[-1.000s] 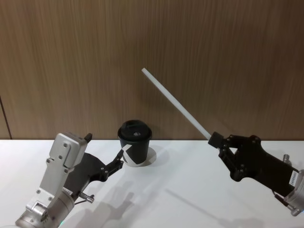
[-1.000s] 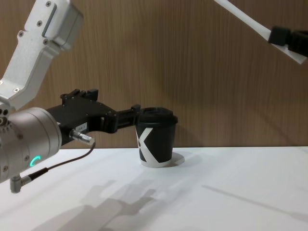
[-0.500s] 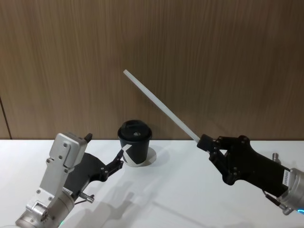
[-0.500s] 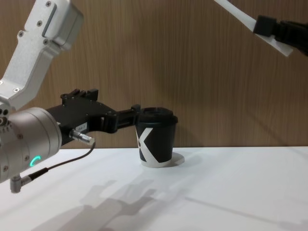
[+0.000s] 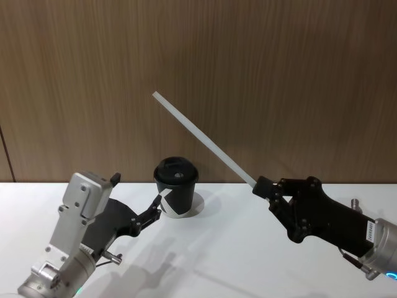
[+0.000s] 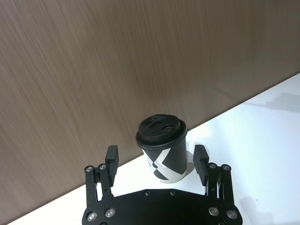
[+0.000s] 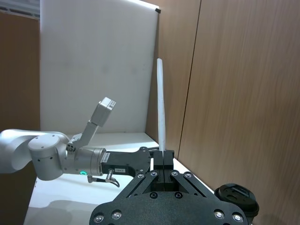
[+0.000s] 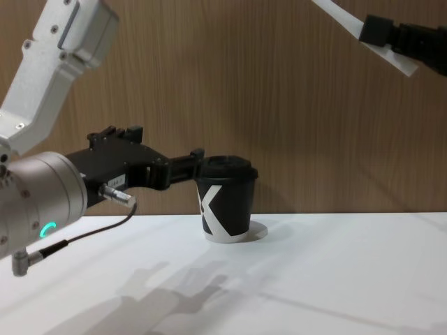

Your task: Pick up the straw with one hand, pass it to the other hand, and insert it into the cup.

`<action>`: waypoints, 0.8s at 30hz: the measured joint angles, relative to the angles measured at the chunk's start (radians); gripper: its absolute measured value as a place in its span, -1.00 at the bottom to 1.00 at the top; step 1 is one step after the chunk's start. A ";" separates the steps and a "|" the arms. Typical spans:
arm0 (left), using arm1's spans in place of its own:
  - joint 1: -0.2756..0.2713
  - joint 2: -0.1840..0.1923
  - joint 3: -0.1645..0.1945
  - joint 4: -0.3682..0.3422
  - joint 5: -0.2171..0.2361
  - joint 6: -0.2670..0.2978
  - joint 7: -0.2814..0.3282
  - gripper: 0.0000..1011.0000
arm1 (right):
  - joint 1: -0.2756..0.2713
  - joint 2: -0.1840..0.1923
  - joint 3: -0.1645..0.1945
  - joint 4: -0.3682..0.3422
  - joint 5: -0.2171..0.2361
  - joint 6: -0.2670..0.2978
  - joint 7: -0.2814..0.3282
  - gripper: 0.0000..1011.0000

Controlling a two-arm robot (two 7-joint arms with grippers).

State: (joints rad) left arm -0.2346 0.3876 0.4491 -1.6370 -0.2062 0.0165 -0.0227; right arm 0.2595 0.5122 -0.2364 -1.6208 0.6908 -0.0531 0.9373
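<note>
Head view: right gripper (image 5: 264, 186) fingers pinch one straw (image 5: 201, 138); left gripper (image 5: 156, 208) fingers spread wide near one cup (image 5: 177, 194).

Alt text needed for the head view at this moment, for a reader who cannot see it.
The right gripper, low on the right, is shut on the lower end of a white straw that slants up and leftward, its tip higher than the black lidded cup. The left gripper sits open beside the cup, over a white table.
</note>
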 joint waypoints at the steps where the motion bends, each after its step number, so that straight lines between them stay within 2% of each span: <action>1: 0.001 0.002 -0.001 -0.003 -0.002 0.001 -0.003 0.98 | 0.000 0.000 0.000 0.000 0.000 0.000 0.001 -0.99; 9: 0.011 0.041 -0.023 -0.080 -0.037 0.032 -0.060 0.98 | 0.003 0.000 -0.003 0.001 0.004 0.002 0.006 -0.99; 20: 0.025 0.108 -0.060 -0.204 -0.065 0.043 -0.136 0.98 | 0.005 0.000 -0.005 0.001 0.006 0.003 0.008 -0.99; 24: 0.031 0.133 -0.082 -0.249 -0.092 0.043 -0.175 0.98 | 0.005 0.000 -0.006 0.001 0.006 0.003 0.009 -0.99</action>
State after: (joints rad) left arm -0.2040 0.5205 0.3674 -1.8858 -0.2977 0.0590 -0.1973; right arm 0.2646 0.5123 -0.2420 -1.6199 0.6969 -0.0497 0.9462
